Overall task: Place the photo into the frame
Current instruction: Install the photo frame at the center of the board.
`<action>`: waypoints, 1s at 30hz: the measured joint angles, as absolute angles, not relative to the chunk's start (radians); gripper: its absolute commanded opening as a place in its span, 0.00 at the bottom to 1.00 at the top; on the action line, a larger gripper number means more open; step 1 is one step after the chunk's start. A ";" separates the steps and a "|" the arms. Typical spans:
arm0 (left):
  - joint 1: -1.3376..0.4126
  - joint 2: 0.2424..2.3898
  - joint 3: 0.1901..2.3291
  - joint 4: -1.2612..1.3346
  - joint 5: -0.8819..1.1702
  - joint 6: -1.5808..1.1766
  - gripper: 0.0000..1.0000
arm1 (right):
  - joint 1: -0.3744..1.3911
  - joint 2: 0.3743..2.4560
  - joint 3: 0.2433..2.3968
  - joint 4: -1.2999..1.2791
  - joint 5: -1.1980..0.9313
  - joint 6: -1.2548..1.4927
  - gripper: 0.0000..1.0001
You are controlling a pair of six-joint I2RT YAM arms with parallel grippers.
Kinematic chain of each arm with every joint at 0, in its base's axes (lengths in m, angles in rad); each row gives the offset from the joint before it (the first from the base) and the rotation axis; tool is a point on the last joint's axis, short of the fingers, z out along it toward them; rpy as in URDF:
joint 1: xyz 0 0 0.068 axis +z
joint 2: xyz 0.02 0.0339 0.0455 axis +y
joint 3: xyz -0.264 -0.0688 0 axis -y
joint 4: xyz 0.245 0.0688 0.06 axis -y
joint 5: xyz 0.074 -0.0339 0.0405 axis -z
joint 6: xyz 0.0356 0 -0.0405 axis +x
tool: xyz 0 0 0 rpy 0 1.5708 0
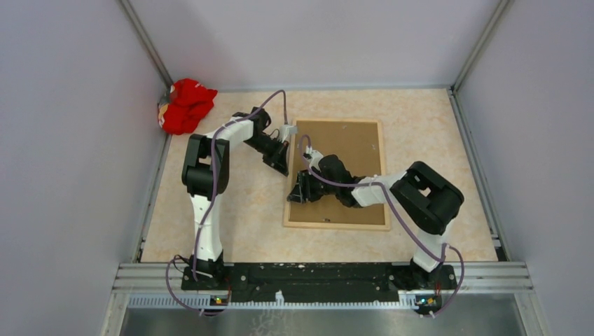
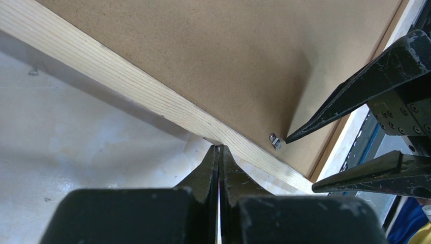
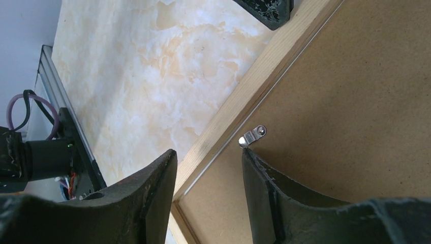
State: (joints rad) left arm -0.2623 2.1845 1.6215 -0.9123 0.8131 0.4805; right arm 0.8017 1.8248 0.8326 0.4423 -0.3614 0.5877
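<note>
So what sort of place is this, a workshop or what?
Probably a robotics lab test cell: plain grey panel walls box in a cream marble-patterned tabletop, and two black-and-white robot arms are bolted to a silver metal rail.

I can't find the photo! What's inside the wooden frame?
A brown backing board fills the frame, with a small metal clip at its edge. Whatever lies under the board is covered and cannot be seen.
</note>
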 measured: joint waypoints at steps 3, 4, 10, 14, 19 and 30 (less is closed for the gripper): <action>-0.262 2.185 1.621 -0.912 0.813 0.480 0.00 | 0.802 1.831 0.834 0.453 -0.360 0.591 0.49; -0.262 2.185 1.621 -0.912 0.813 0.480 0.00 | 0.802 1.833 0.834 0.456 -0.360 0.592 0.49; -0.262 2.185 1.621 -0.912 0.813 0.480 0.00 | 0.802 1.845 0.841 0.469 -0.360 0.599 0.46; -0.262 2.185 1.621 -0.912 0.813 0.480 0.00 | 0.802 1.864 0.854 0.482 -0.361 0.609 0.45; -0.262 2.185 1.621 -0.912 0.813 0.480 0.00 | 0.802 1.869 0.854 0.492 -0.356 0.620 0.44; -0.262 2.185 1.621 -0.912 0.812 0.480 0.00 | 0.802 1.878 0.878 0.497 -0.406 0.635 0.49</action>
